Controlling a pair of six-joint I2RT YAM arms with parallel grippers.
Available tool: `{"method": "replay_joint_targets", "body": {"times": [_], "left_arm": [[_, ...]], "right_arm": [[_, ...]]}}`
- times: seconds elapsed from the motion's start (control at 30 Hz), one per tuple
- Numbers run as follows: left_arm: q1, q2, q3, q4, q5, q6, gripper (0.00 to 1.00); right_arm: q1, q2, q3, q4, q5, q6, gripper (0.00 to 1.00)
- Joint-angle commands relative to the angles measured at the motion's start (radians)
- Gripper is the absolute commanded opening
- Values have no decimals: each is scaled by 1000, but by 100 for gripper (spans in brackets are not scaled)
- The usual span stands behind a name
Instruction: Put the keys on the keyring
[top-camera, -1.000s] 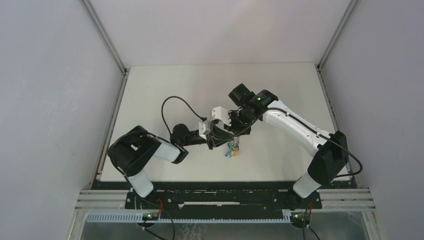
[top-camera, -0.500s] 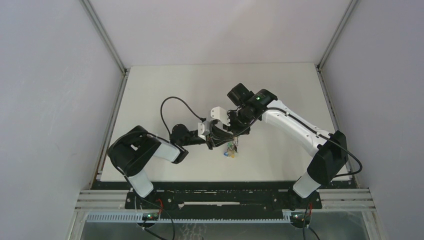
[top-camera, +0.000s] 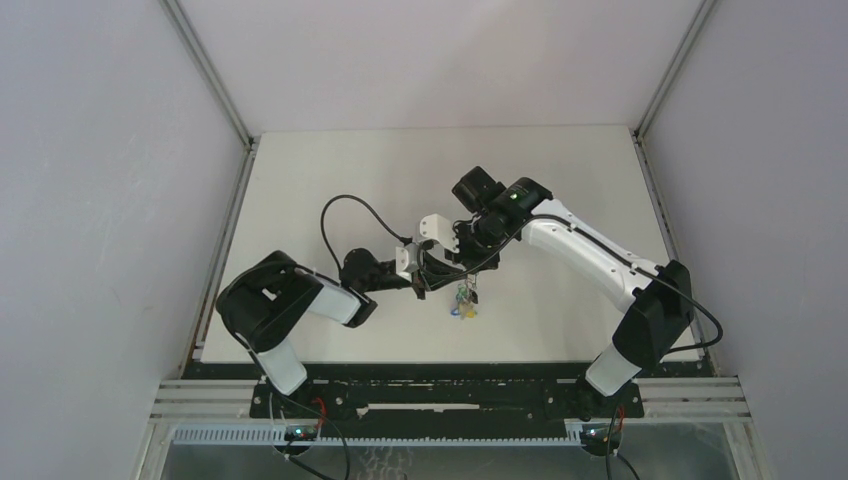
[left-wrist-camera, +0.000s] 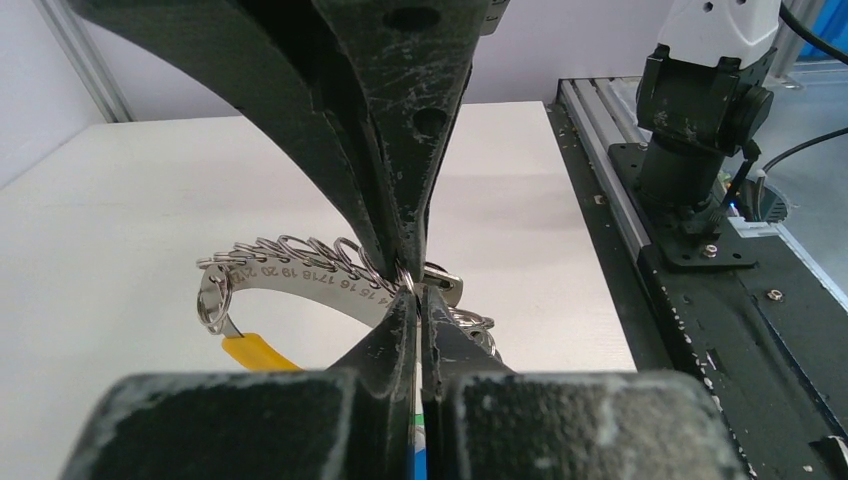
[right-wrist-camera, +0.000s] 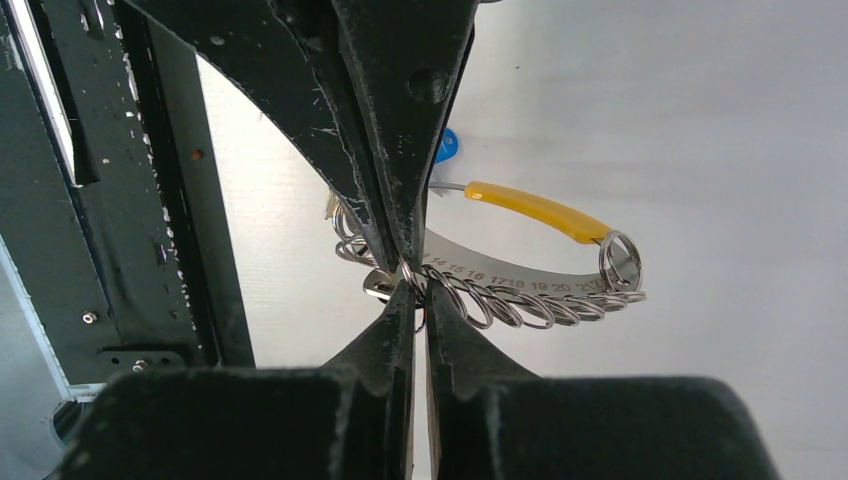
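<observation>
The keyring (top-camera: 464, 298) hangs above the table between both grippers, blue and green tags dangling under it. Its silvery numbered band (left-wrist-camera: 300, 278) carries a row of small rings and a yellow tag (left-wrist-camera: 255, 352). My left gripper (left-wrist-camera: 418, 296) is shut, its tips pinching a small ring at the band's right end. My right gripper (right-wrist-camera: 415, 292) is shut on the same spot from the opposite side. In the right wrist view the band (right-wrist-camera: 520, 278), the yellow-orange curve (right-wrist-camera: 535, 210) and a blue tag (right-wrist-camera: 447, 145) show. The keys are hidden.
The white table (top-camera: 330, 180) lies under the arms, walled left, right and behind. A black rail (top-camera: 450, 372) runs along its near edge. The right arm's base (left-wrist-camera: 700, 110) stands on that rail.
My left gripper's jaws have closed at the keyring. Both grippers and the hanging bunch have barely moved. The right gripper's grip is unchanged.
</observation>
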Motion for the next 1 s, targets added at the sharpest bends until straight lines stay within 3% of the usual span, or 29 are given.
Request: {"method": "replay_joint_targets", "body": {"times": [0.0, 0.07, 0.2, 0.33, 0.67, 0.97], "left_arm": [[-10, 2, 54, 6, -23, -44, 0], [-6, -2, 46, 6, -31, -39, 0], [3, -15, 35, 6, -42, -32, 0], [8, -32, 25, 6, -54, -31, 0], [10, -72, 14, 6, -61, -30, 0], [10, -93, 11, 6, -31, -30, 0]], "right_arm": [[53, -29, 5, 72, -55, -68, 0], [26, -65, -20, 83, -77, -64, 1], [-50, -172, -105, 141, -157, -56, 16], [-144, -290, -228, 260, -268, -30, 23], [-373, -481, -584, 665, -702, 71, 25], [-417, -455, -677, 799, -827, 18, 25]]}}
